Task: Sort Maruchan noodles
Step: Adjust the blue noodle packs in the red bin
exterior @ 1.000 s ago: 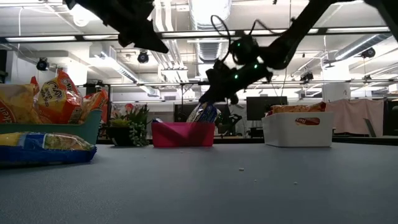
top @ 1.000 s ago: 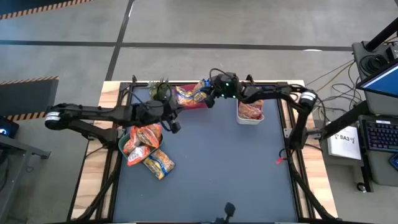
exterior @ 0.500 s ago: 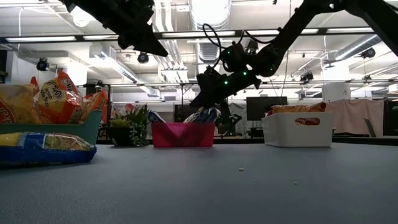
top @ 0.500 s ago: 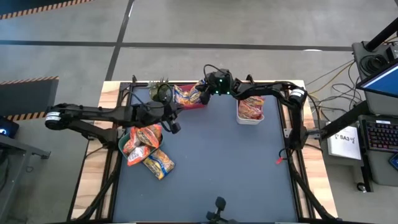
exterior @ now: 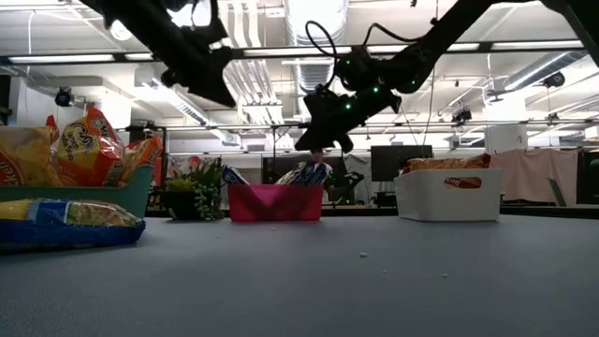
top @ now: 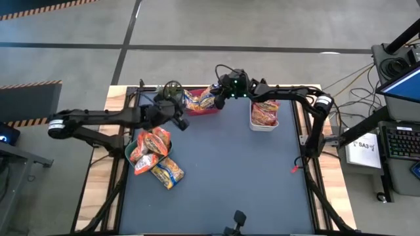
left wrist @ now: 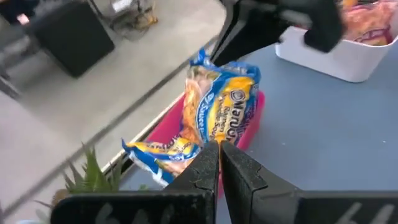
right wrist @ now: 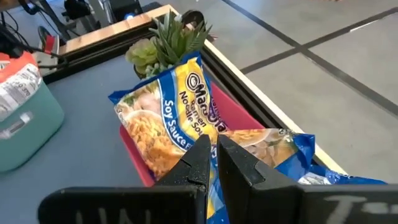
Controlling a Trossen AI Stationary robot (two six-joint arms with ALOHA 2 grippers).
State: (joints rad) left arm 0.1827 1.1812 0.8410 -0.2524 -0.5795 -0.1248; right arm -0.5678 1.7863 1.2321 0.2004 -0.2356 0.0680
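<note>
Two yellow-and-blue Maruchan noodles packets (right wrist: 177,115) lie in the pink bin (top: 205,109) at the far edge of the worktop (top: 230,170). The right tool (top: 218,101) hovers just above them, fingers pressed together and empty. The left tool (top: 184,124), likewise closed on nothing, hangs near the teal bin (exterior: 131,192) of orange packets (top: 152,145). A white bin (top: 264,122) holds red packets (top: 264,113)

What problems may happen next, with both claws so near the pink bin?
The yellow-and-blue packets stand loosely over the pink bin's rim and might slide out. The left claw and right claw, both shut, hang close together and might collide. One packet lies outside the green bin.
</note>
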